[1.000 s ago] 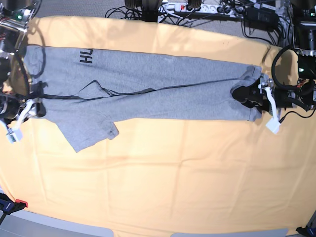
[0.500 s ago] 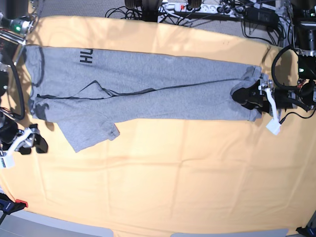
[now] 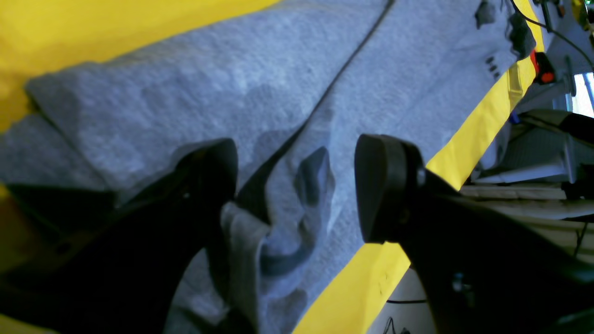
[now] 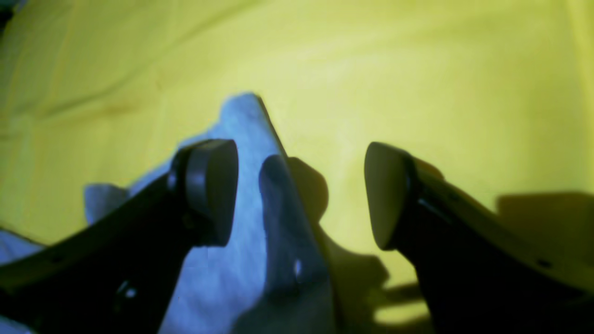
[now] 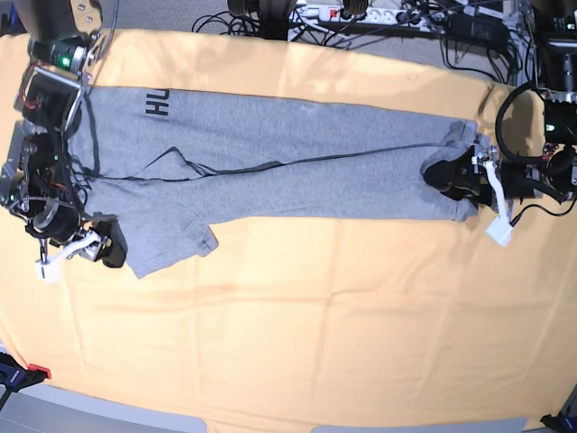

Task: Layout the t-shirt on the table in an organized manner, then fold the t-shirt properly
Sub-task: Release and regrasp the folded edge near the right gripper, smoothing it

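A robotics lab, by every visible sign. A wide table [image 5: 297,343] draped in a pale yellow-orange cloth serves as the test bench, flanked by two black robot arms [image 5: 41,171] hung with exposed wiring, one carrying a circuit board lit by a green indicator light [image 5: 63,61]. Behind the far edge, a white power strip [image 5: 329,12] and a tangle of black cables [image 5: 424,23] sprawl across a grey floor [image 5: 162,13]. The left wrist view catches further equipment and loose cable [image 3: 552,32] beyond the table's rim.
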Motion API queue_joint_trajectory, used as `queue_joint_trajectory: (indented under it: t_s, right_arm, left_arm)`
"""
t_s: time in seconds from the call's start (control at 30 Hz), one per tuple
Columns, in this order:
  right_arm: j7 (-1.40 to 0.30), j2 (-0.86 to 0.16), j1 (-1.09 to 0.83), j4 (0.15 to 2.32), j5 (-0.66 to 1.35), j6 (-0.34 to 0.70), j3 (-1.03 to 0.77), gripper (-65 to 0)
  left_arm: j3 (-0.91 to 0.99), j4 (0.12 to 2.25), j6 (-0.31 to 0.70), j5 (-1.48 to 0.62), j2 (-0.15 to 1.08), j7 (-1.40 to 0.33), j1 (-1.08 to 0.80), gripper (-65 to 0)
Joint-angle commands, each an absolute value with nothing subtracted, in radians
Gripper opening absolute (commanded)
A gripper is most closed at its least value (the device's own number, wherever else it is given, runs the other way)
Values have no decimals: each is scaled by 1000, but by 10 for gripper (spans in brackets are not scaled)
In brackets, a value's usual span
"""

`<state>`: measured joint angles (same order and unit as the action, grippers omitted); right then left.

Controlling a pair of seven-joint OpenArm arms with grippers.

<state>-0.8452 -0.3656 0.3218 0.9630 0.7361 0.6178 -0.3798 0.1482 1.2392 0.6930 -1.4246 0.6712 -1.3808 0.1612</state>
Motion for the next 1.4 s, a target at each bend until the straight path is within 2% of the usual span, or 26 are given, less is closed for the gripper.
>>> queue_joint_trajectory:
  t_s: [0.0,0.1,0.23,0.3,0.37,0.47,0.5,0.63,0.87,1.1,1.37]
  right_arm:
    - [-861,-368,339,952,747,638,-380,-208]
    - [-931,-338,350,936,778,694,-380,-209]
    - [-1055,-297,368,936,835,698,-380,-211]
    - [-1062,-294,378,936,849,698,-375,-244]
    - [-1054,-297,398,936,849,698,-372,-344]
    - [-1060,-308,437,936,849,698,-372,-600]
    - [-1068,-313,451,936,850,698,-372,-650]
    - [-1135,-330,493,984,882,698,-372,-650]
    - [-1359,-332,434,1268,1091,698,-372,-650]
    - [-1396,-336,207,1601,1335,698,-372,-650]
    - [-1396,-350,-97,1946,1338,698,-372,-650]
  left_arm:
    - [159,1253,698,-1449,693,-1365,181,-243]
    - [159,1253,698,-1449,692,-1361,181,-243]
    - [159,1253,698,-1449,693,-1349,181,-243]
    - [159,1253,698,-1449,693,-1337,181,-243]
    - [159,1253,698,-1449,693,-1335,181,-243]
    - [159,1253,698,-1449,692,-1332,181,-243]
    - [159,1253,698,-1449,692,-1332,181,-243]
    - [159,1253,698,-1449,692,-1331,181,-243]
    - [159,1253,698,-1449,692,-1331,181,-243]
    - [159,1253,698,-1449,693,-1315,181,-243]
    - [159,1253,698,-1449,693,-1305,181,-243]
